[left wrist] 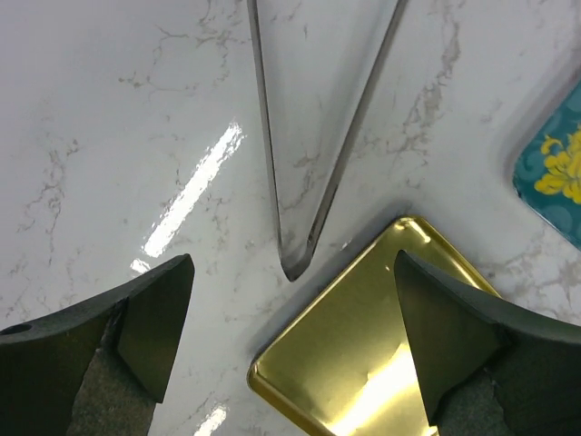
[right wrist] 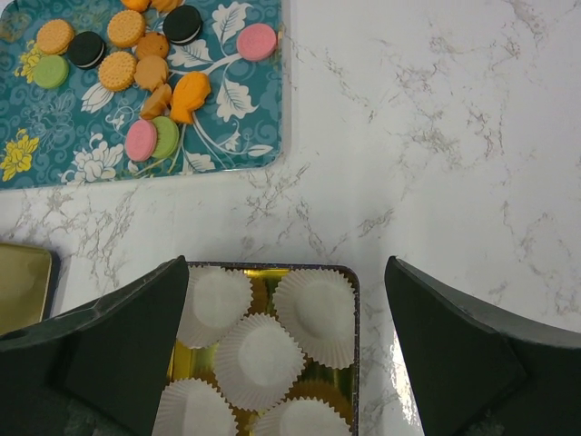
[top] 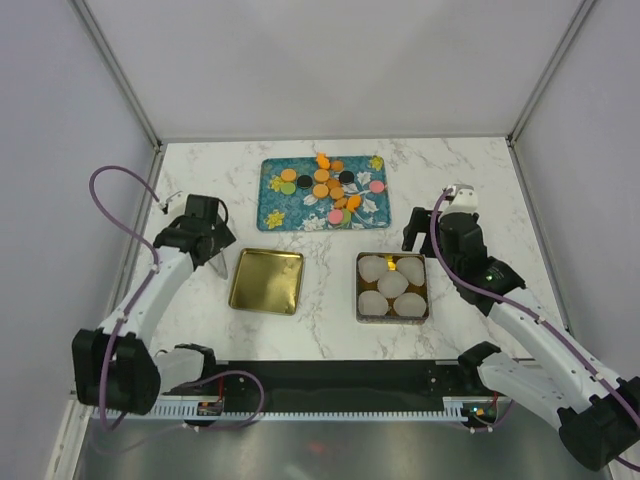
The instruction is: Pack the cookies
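The cookies (top: 326, 186) lie loose on a teal floral tray (top: 272, 208) at the back middle of the table: small round discs, mostly orange, with some black, pink and green ones. The right wrist view shows the cookies (right wrist: 136, 64) at its upper left. A gold tin (top: 359, 290) holds several white paper cups (right wrist: 261, 359). My right gripper (top: 424, 235) hangs open just right of the tin, and the wrist view shows that gripper (right wrist: 286, 265) empty above the tin's far edge. My left gripper (top: 212, 243) is open and empty, left of the gold lid (top: 266, 281).
The empty gold lid (left wrist: 363, 354) lies upturned under my left gripper's (left wrist: 292, 262) right finger. A thin grey triangular shape (left wrist: 309, 136) is on the marble just beyond the left fingertips. Grey walls close in the table on three sides.
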`<state>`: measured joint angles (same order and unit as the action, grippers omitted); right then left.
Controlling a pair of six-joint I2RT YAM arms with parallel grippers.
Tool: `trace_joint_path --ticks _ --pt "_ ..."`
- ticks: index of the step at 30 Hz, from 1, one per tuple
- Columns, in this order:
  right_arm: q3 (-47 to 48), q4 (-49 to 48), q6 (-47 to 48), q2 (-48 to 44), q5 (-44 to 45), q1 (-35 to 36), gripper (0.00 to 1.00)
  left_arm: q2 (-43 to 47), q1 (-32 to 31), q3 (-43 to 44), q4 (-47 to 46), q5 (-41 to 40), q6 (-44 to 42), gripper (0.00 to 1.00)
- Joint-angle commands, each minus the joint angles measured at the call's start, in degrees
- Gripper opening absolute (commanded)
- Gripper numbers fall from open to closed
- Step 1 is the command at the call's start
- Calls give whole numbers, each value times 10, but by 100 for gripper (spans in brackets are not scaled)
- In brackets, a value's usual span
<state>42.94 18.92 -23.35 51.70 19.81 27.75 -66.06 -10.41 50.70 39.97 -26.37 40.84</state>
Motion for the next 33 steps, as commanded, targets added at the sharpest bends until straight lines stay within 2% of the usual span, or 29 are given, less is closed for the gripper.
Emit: trace_joint_path --ticks 1,3,7,10,16,22,33 --pt "11 -21 12 -8 -9 -1 98 -74 43 40 -60 17 -43 100" --pt "10 -22 12 -9 -13 -1 98 -134 80 49 -66 33 -45 100" --pt "7 -21 10 -14 -24 -1 98 -217 120 68 -120 97 -87 99" --pt "7 -21 10 -18 -29 0 98 -263 137 80 -137 114 -95 99" --pt "6 -21 12 -23 -32 -1 98 -289 141 93 -154 127 -102 98" --pt "6 -26 11 -18 -36 -1 98 -259 140 66 -188 132 -106 97" --pt "7 -25 12 -19 -41 -1 98 -332 141 109 -163 114 -117 97"
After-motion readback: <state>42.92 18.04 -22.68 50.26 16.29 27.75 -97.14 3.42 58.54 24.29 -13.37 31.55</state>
